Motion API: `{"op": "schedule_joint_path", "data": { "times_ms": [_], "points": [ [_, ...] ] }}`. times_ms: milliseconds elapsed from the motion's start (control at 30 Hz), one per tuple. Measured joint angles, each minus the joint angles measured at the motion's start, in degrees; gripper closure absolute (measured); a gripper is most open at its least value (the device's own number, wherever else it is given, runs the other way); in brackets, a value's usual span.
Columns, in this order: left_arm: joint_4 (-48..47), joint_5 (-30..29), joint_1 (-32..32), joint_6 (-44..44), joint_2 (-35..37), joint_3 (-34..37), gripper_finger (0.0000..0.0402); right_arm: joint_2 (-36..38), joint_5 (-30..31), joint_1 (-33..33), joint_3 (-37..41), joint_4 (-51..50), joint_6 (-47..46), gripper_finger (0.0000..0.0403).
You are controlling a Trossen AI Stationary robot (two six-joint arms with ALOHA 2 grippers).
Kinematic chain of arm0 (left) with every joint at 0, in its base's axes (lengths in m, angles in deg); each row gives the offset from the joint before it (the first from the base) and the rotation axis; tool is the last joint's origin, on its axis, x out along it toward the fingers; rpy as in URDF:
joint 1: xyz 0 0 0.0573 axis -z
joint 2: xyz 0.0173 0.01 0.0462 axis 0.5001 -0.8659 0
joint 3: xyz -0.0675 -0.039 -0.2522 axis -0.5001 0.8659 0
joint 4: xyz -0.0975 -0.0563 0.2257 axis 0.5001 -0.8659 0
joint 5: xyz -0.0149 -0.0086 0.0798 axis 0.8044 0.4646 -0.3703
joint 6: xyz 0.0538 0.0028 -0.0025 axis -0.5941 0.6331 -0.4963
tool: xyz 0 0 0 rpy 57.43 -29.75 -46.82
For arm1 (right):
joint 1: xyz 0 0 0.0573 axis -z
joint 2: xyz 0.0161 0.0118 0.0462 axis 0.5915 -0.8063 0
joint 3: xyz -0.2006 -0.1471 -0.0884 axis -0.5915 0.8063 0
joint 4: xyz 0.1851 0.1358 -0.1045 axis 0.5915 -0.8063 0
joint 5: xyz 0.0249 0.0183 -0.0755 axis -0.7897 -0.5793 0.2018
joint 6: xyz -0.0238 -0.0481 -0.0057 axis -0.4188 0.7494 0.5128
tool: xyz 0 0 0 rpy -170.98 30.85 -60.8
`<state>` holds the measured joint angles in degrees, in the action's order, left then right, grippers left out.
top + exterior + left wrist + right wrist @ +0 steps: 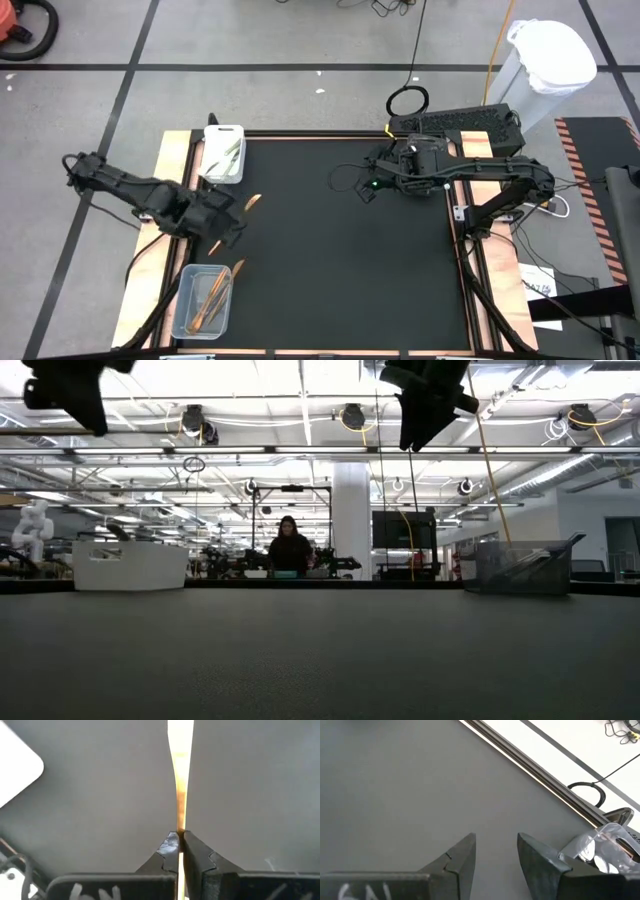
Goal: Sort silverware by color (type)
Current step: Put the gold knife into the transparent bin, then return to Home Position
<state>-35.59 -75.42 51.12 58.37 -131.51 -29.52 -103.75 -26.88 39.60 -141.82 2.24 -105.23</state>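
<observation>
Between the fingertips of the left gripper [179,837], a thin orange utensil [180,770] is pinched tight, sticking straight out over the black mat [340,240] near the clear bin [200,300]. The right gripper [495,847], jaws apart and empty, hovers across the mat.
</observation>
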Motion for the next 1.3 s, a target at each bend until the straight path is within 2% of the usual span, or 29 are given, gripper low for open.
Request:
{"op": "schedule_joint_path", "data": {
  "times_ms": [267, 400, 500, 733, 967, 1067, 1300],
  "points": [
    [0.07, -4.16, 14.27, 18.26, -0.09, 0.16, 0.0398, 0.00, -0.35, -0.07, 0.00, -1.58, -0.48, 0.0261],
    [0.07, -8.85, 20.82, 28.91, -2.22, 1.31, 0.0398, 0.00, -1.36, -0.65, 0.00, -1.47, -1.62, 0.0261],
    [0.08, -9.07, 25.19, 36.49, -4.86, 3.00, 0.0397, 0.00, -1.34, -1.59, 0.00, -1.45, -2.93, 0.0261],
    [0.00, -0.07, 34.88, 53.03, -9.95, 6.21, 0.0387, -0.04, -0.04, -3.60, 0.00, -1.19, -4.71, 0.0261],
    [0.64, 5.63, 37.43, 58.83, -13.94, 6.23, 0.0380, -0.04, 0.18, -3.85, 0.00, 0.95, -5.14, 0.0261],
    [0.69, 6.92, 37.43, 60.67, -15.80, 6.25, 0.0351, -0.07, 0.14, -3.85, 0.00, 2.55, -5.04, 0.0261],
    [5.68, 9.28, 37.43, 59.18, -15.66, 6.25, 0.0236, -0.07, -0.08, -4.73, 0.00, 2.99, -4.98, 0.0261]
  ]
}}
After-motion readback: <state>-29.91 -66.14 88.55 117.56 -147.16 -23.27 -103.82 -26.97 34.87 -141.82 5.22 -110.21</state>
